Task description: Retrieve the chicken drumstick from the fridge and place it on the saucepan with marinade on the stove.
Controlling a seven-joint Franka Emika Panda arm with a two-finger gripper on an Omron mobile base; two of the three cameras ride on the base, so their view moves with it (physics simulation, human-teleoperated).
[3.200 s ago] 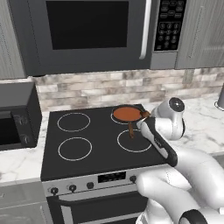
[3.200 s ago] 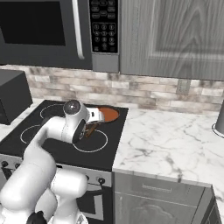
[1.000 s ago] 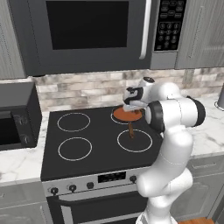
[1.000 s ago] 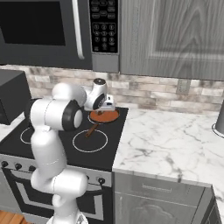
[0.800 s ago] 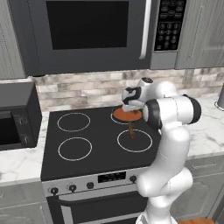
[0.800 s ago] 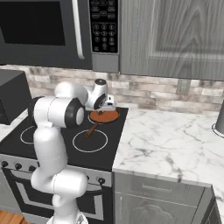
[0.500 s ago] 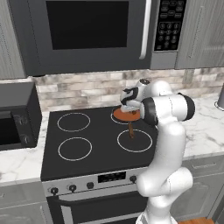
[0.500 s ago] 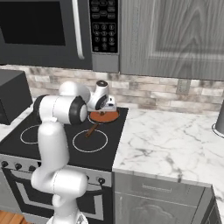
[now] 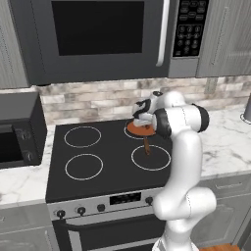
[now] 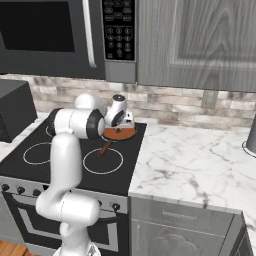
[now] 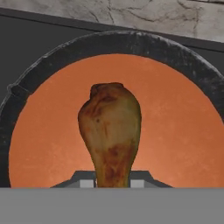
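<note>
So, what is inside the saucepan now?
Orange-red marinade fills the saucepan. The drumstick hangs over it, held by the gripper; the marinade beneath it is hidden.

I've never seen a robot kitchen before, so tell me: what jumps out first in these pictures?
The big white arm stands before the black stove, bending over its back right burner. There its end effector holds a browned chicken drumstick by the thin end, right above a small saucepan of bright orange marinade. A dark microwave hangs above the stove.
</note>
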